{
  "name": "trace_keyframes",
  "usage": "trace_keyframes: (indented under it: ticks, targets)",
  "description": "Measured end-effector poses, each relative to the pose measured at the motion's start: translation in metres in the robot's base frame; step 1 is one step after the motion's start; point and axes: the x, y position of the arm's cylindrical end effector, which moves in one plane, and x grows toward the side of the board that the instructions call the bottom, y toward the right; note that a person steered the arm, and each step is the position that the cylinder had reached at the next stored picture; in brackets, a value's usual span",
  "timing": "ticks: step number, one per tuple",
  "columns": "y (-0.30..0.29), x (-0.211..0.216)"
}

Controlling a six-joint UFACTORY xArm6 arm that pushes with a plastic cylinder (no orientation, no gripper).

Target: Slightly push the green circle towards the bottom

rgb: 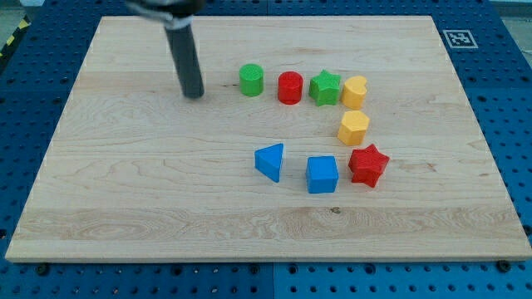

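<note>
- Green circle sits near the view's top on the counter, at the left end of a row of blocks; it stands clear of my tip.
- Counter: a pale wooden board on a blue pegboard base, with a black-and-white marker at its top right corner.
- Rod: dark, slanting down from the view's top; my tip rests on the wood to the left of the green circle, slightly lower, with a gap between. No fingers on this arm, nothing held.
- Row to the right of the green circle: red cylinder, green star, yellow block, each close beside the next.
- Yellow hexagon lies just below the yellow block.
- Lower group: blue triangle, blue cube, red star, the star just beside the cube.
</note>
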Motion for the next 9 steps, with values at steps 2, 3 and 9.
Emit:
trace_keyframes:
  ticks: [2, 3, 9]
  targets:
    - [0.086, -0.057]
    - [0.094, -0.046]
    - [0.086, -0.023]
